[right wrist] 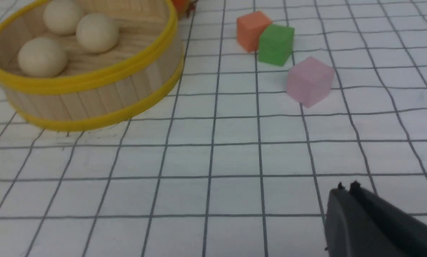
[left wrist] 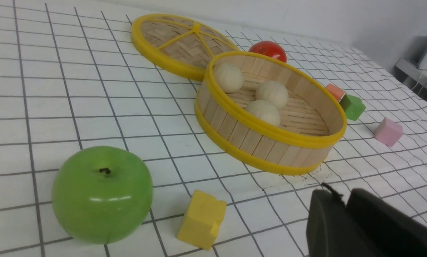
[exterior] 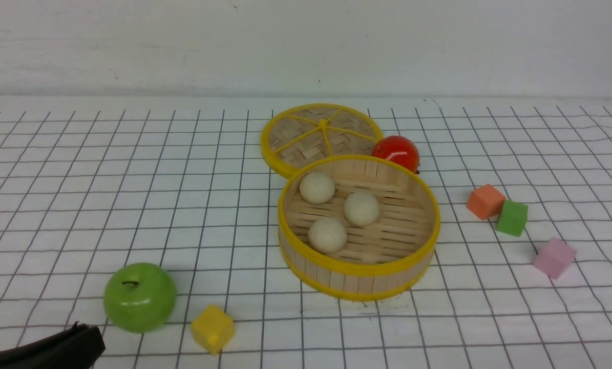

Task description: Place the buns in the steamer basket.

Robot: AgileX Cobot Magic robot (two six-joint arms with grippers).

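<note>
Surface: white gridded cloth.
Buns: all three inside steamer basket.
Left gripper: fingers pressed together, empty.
Right gripper: pressed together, empty.

On the desk are seen a green apple, a yellow block, a tomato, a woven lid, and orange, green and pink blocks.

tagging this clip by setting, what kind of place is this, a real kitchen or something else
Most likely a robot test bench, not a kitchen. A white cloth with a black grid covers the table, plain foam cubes such as the yellow one lie scattered, and the round bamboo steamer basket holds three cream dough-like buns beside a glossy green toy-like apple.
</note>
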